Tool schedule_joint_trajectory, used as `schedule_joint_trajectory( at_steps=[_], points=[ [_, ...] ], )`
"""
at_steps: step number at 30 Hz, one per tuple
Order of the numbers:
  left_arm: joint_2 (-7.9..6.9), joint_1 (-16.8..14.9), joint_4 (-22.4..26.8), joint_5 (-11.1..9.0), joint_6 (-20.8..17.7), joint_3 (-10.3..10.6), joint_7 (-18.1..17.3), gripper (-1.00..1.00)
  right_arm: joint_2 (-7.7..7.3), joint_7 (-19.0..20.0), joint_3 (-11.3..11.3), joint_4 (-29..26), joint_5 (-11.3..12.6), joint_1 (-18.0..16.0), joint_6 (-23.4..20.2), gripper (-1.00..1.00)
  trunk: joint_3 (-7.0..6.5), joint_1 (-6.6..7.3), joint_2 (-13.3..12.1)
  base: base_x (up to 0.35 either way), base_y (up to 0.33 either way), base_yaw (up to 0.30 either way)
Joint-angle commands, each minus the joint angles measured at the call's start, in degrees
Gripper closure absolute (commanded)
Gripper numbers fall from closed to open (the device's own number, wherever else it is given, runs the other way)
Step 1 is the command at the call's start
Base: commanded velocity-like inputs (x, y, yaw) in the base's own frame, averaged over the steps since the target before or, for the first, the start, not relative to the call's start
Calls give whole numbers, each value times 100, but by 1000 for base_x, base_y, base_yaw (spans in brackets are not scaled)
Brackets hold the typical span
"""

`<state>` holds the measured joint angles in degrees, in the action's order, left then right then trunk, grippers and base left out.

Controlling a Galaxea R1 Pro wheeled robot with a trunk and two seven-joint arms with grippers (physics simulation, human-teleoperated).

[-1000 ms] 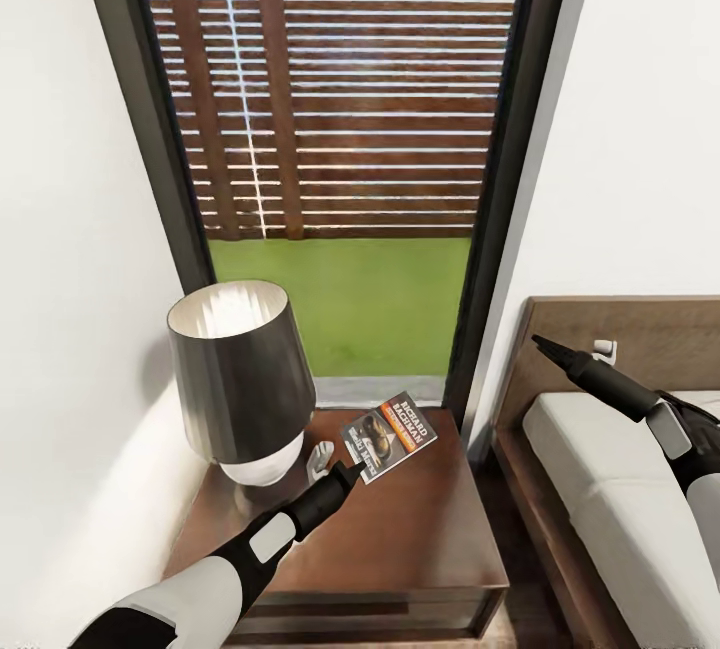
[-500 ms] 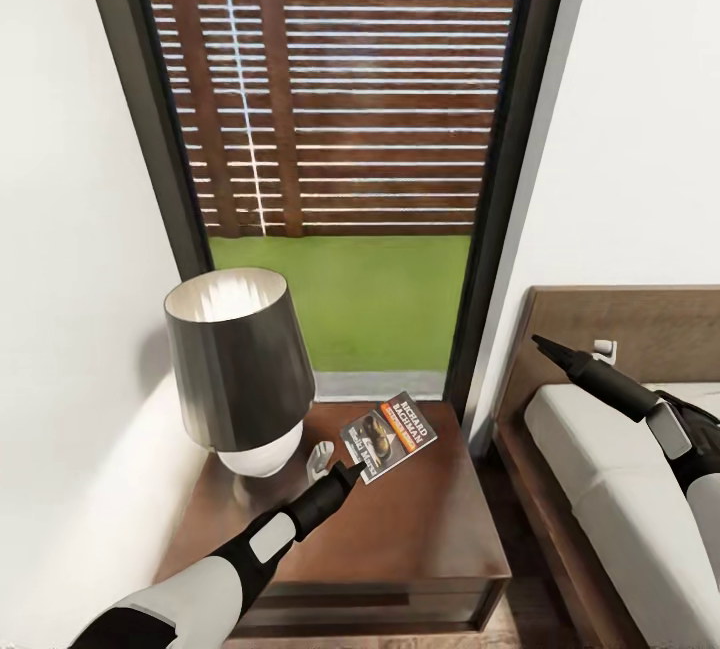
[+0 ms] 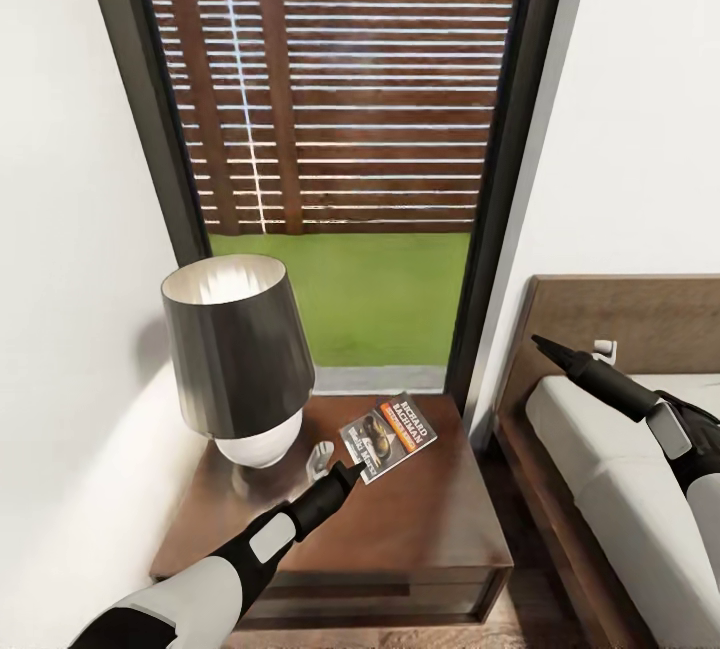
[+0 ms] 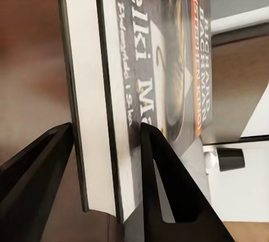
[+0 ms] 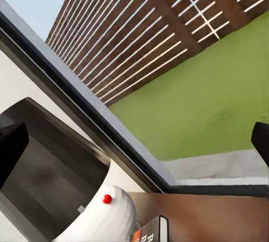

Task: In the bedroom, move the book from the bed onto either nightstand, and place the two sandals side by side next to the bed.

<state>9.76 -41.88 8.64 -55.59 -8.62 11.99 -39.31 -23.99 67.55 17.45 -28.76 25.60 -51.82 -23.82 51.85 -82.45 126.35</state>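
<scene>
My left tool (image 4: pixel 106 141) covered the near corner of the book (image 3: pixel 389 435) in the head view. From my left wrist the book's (image 4: pixel 151 57) far end ran off the picture's edge and its large lettering was readable. The bed (image 3: pixel 610 469) was cut off at the head view's right edge. My right tool's (image 3: pixel 540 341) fingers were too small to tell apart.
</scene>
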Motion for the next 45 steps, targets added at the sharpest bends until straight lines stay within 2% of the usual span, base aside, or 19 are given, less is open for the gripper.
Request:
schedule_joint_trajectory(
  at_steps=[1,9,20,45],
  points=[
    [-1,-4,1,-66,-52,15,-16,100,0,13,9,2,24,-4,-52,-100,24,-21,44,0,0,0],
    [-1,-4,-1,-66,-52,15,-16,100,0,14,6,2,24,-4,-52,-100,167,-197,365,0,0,0],
    [-1,-4,-3,-66,-52,14,-16,100,0,14,4,2,24,-4,-52,-100,167,-197,365,0,0,102],
    [-1,-4,-3,-66,-52,14,-16,100,0,16,6,2,24,-4,-52,-100,185,-219,405,38,-28,3]
  ],
)
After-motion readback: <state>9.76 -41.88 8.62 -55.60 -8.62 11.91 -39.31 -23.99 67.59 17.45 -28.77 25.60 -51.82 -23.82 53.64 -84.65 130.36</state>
